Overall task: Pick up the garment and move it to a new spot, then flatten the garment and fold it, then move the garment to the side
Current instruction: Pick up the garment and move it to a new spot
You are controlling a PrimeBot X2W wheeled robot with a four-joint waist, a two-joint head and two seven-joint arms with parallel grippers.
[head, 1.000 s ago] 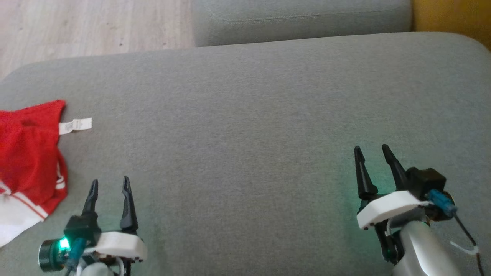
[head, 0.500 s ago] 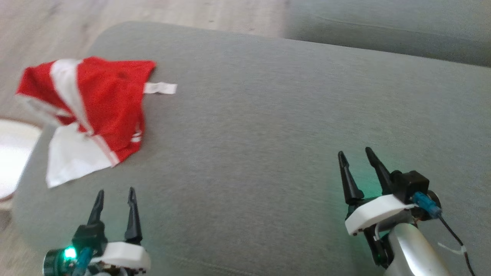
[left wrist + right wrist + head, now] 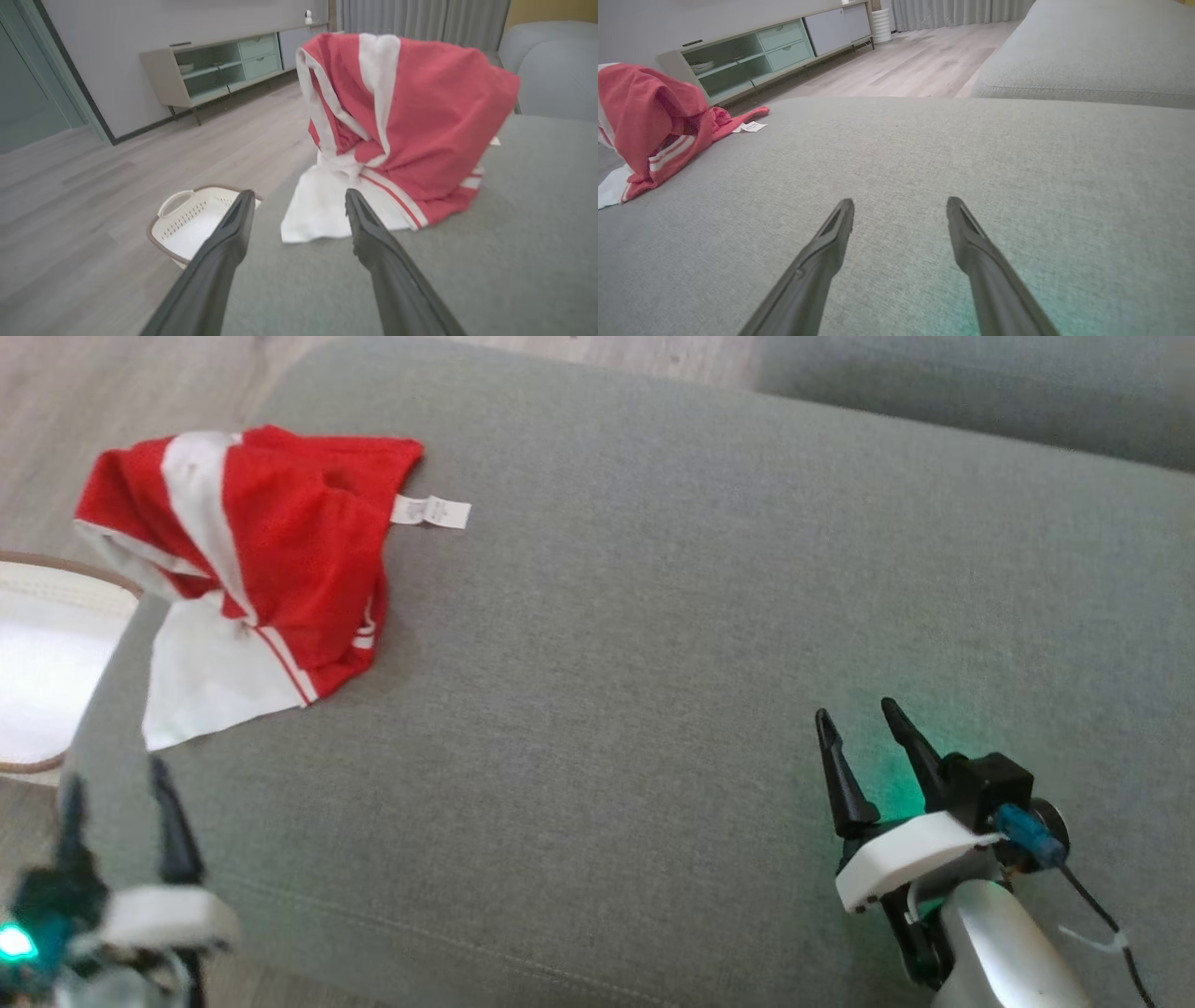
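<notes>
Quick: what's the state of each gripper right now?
Left gripper: open, empty, facing the crumpled red-and-white mesh jersey.
Right gripper: open, empty, over the grey couch cushion.

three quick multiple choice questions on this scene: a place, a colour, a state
1. Where is the shirt? A on a chair; B on the grey cushion, toward its left edge; C on a table.
2. What colour is the shirt's tag? A black; B yellow; C white.
3. How are the left gripper and right gripper? A both open and empty; B left shut on the shirt; C right shut on the tag.
Answers: 1 B, it lies crumpled on the cushion; 2 C, it shows white against red cloth; 3 A, fingers stand apart, nothing between.
</notes>
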